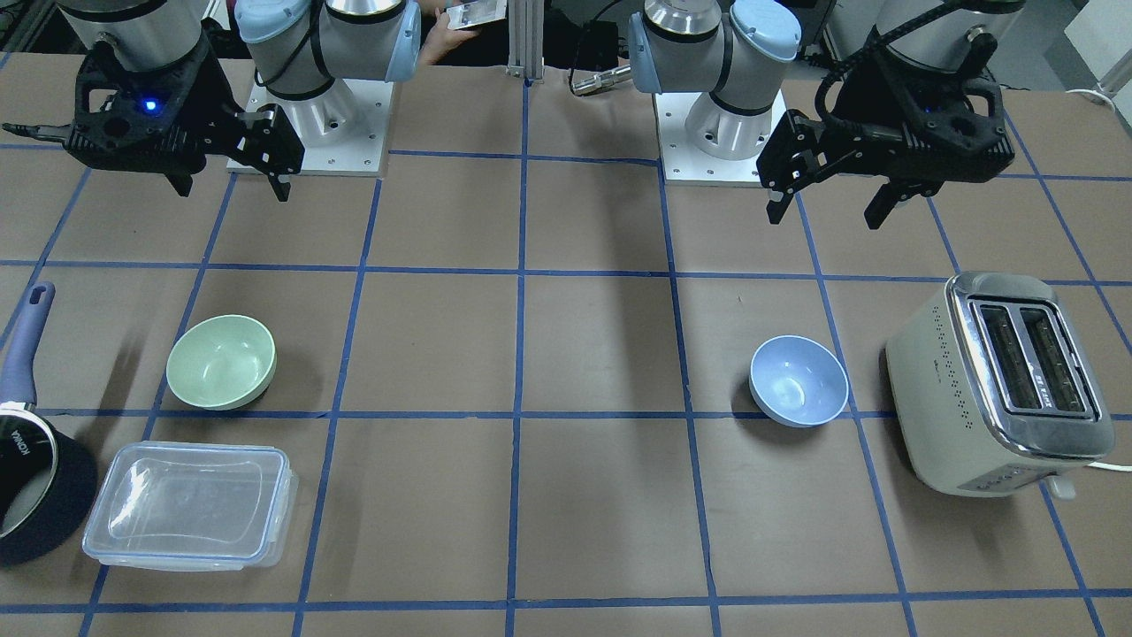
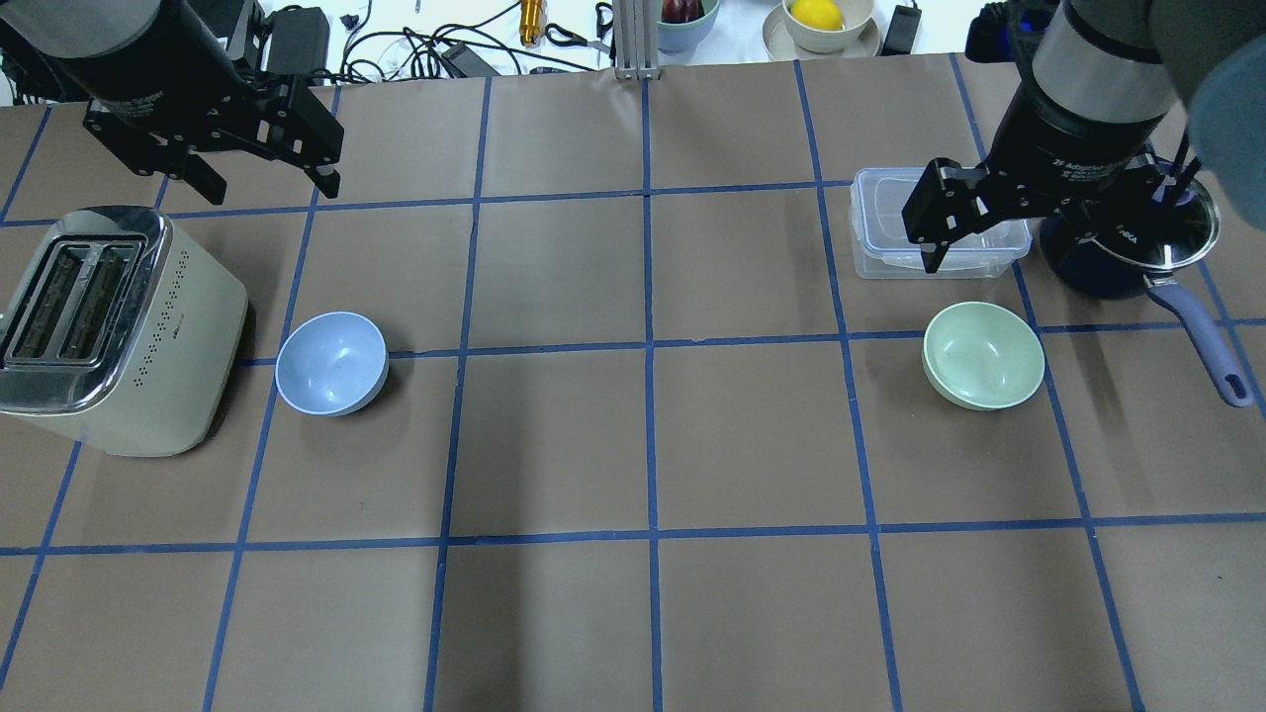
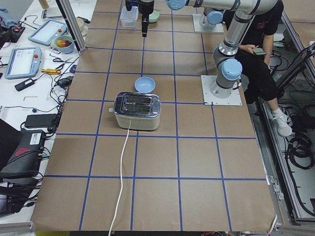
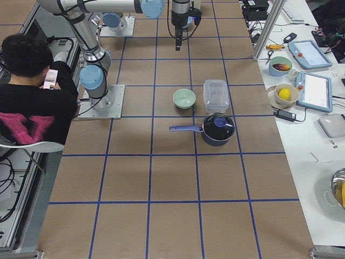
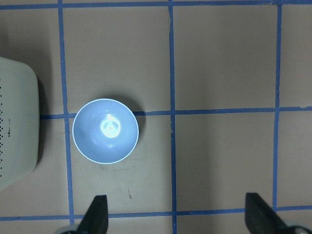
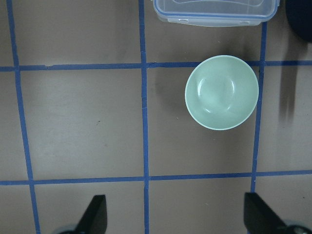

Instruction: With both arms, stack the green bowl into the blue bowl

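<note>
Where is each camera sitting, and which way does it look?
Front: across the table, facing the robot; shows left gripper, right gripper.
Overhead: behind the robot, looking down; both grippers show.
Left side: table end by the toaster; left arm nearest.
Right side: table end by the pot; right arm nearest.
Left wrist: straight down on the blue bowl; open fingers show.
Right wrist: straight down on the green bowl; open fingers show.
Shared: front and overhead both see both bowls.

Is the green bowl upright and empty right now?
Upright and empty: the green bowl sits rim-up on the table, its bare inside showing in the right wrist view.
</note>
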